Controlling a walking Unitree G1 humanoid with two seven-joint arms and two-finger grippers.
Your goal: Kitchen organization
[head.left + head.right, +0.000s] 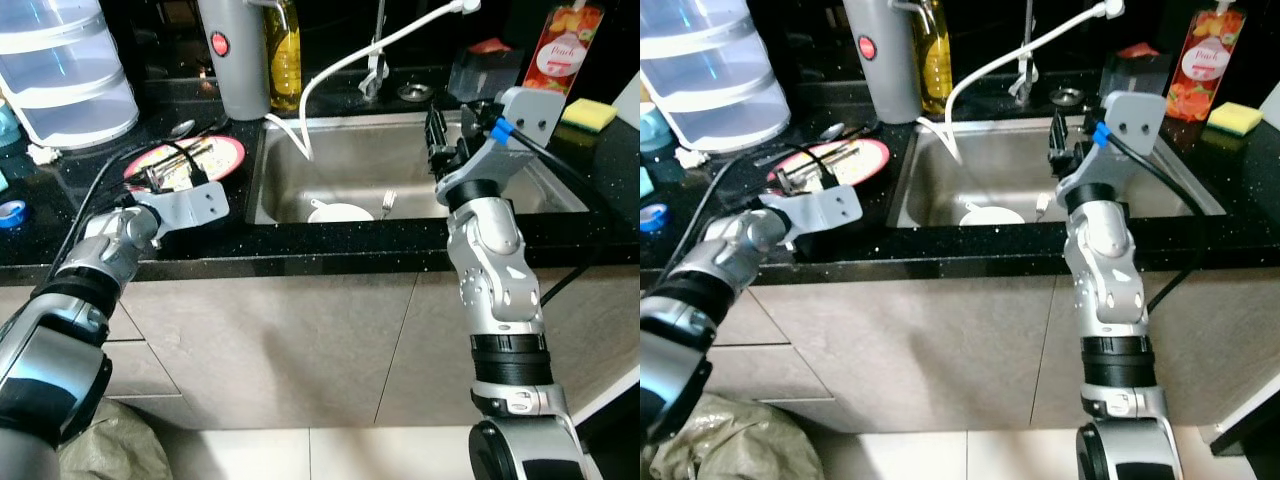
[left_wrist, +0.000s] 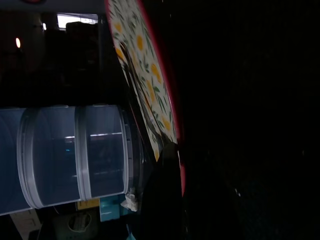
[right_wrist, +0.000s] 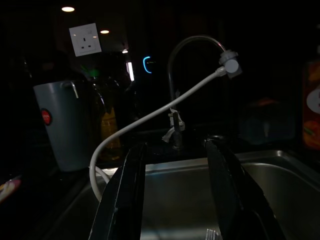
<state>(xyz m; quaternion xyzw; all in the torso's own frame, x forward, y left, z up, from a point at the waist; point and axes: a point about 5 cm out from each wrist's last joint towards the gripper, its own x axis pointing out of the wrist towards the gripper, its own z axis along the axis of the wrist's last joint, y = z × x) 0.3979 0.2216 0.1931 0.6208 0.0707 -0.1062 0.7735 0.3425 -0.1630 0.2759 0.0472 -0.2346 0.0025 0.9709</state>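
The red-rimmed flowered plate [image 1: 210,152] sits on the black counter [image 1: 60,190], left of the sink [image 1: 360,170], with dark utensils lying on it. The left end effector [image 1: 160,178] rests at the plate's near edge; I cannot tell how far apart its fingers are. A white bowl [image 1: 340,212] and fork [image 1: 388,203] lie in the sink. The right end effector [image 3: 175,200] hangs over the sink, fingers wide apart and holding nothing.

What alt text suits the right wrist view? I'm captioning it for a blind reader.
The right gripper, two black fingers spread open with nothing between them, hangs over a steel sink. Beyond, a white hose runs down from the tap, beside a grey canister.
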